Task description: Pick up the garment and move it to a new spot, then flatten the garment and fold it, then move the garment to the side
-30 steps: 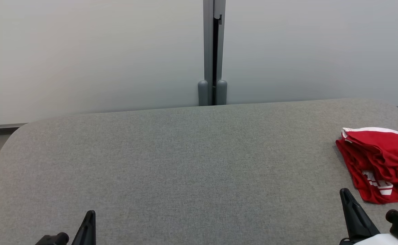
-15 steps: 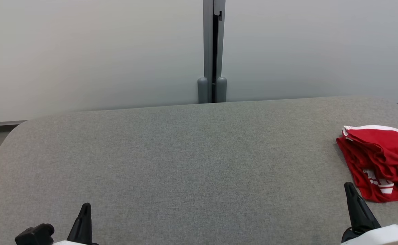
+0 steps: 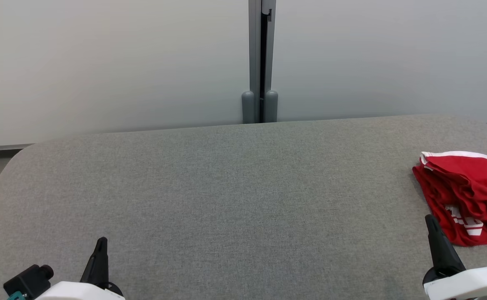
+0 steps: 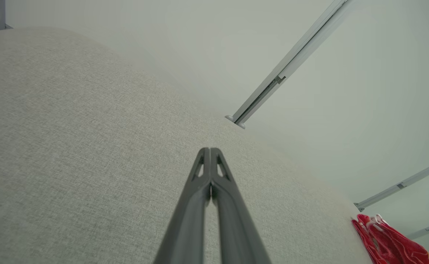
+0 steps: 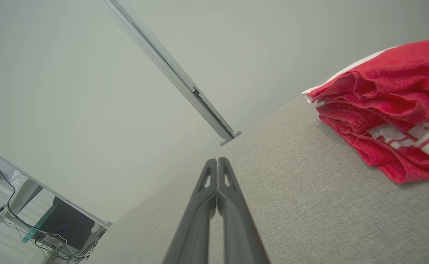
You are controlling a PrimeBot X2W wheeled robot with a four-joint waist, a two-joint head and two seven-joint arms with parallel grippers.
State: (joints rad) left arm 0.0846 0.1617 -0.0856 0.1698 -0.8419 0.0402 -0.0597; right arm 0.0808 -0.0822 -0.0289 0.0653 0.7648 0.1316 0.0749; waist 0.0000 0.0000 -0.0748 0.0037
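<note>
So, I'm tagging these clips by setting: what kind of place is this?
Probably an office or lab test area: a grey fabric-covered table against pale partition panels, with a dark computer box and cables beyond.

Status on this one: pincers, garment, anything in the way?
Left pincer shut, empty; right pincer shut, empty. Red garment heaped at right side of grey table, untouched. Nothing between right pincer and garment.

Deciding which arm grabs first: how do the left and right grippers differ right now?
The right gripper is at lower right, near the red garment but not touching it; the left gripper is at lower left, far from it. The garment looms large in the right wrist view, small in the left. Both are shut, holding nothing.
</note>
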